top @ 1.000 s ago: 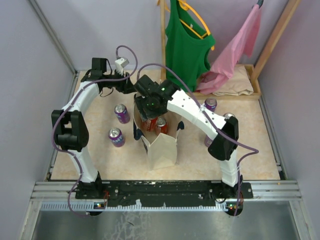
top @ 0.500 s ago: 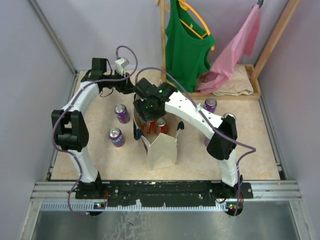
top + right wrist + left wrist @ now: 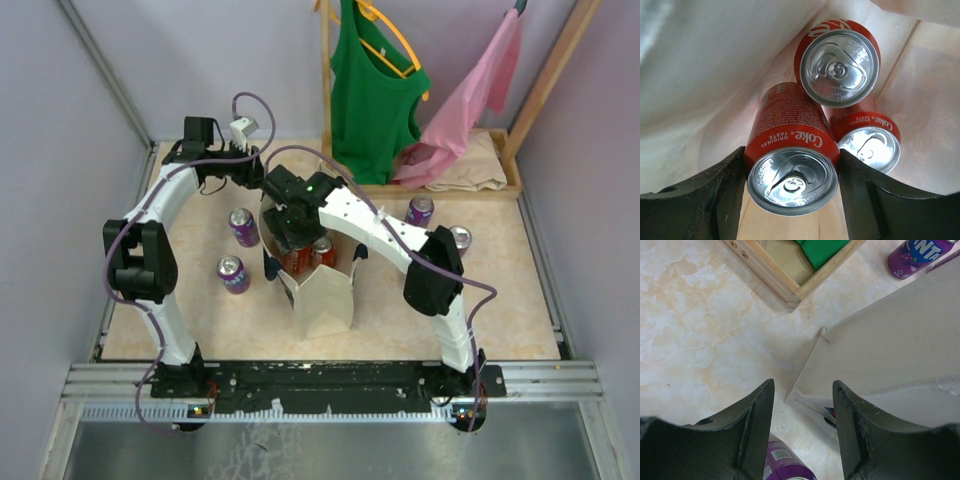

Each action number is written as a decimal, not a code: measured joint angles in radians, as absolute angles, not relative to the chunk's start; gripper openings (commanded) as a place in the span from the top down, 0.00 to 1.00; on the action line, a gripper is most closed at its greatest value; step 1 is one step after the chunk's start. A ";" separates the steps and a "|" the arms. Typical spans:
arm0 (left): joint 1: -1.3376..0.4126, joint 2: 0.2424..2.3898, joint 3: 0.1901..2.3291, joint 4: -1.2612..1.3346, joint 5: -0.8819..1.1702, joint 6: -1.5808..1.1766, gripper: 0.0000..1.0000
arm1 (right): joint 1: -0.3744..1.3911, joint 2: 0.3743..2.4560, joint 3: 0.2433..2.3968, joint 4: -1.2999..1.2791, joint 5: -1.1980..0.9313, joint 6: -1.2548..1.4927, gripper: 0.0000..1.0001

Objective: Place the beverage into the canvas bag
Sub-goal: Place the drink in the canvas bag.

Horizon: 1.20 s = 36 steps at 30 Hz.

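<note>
Inside canvas bag [image 3: 715, 60], right fingers [image 3: 700, 200] pinching Coke can [image 3: 790, 150], walls close

Lab cell: grey partitions [image 3: 60, 180], aluminium rail [image 3: 100, 385]

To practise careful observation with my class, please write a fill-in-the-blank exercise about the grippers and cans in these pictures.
1. The right gripper is shut on a red can labelled ___.
2. Counting that one, the canvas bag holds ___ red cans.
3. The left gripper, outside the bag, has its jaws ___ and holds nothing.
4. The two cans standing left of the bag are coloured ___.

Missing words: Coke; three; open; purple.
</note>
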<state>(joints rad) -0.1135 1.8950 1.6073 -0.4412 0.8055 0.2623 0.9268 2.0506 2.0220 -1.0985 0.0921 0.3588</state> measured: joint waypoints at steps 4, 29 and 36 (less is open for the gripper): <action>-0.113 1.895 1.607 -0.441 0.805 0.262 0.43 | 0.927 2.074 2.022 -1.092 0.085 0.348 1.00; -0.113 1.895 1.607 -0.440 0.808 0.262 0.43 | 0.927 2.081 2.008 -1.070 0.073 0.299 1.00; -0.113 1.895 1.607 -0.441 0.814 0.262 0.43 | 0.928 2.081 2.008 -1.066 0.065 0.279 0.58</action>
<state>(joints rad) -0.1135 1.8950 1.6070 -0.4408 0.8139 0.2619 0.9276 2.0811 2.0075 -1.0660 0.0654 0.2790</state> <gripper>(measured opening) 0.566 0.645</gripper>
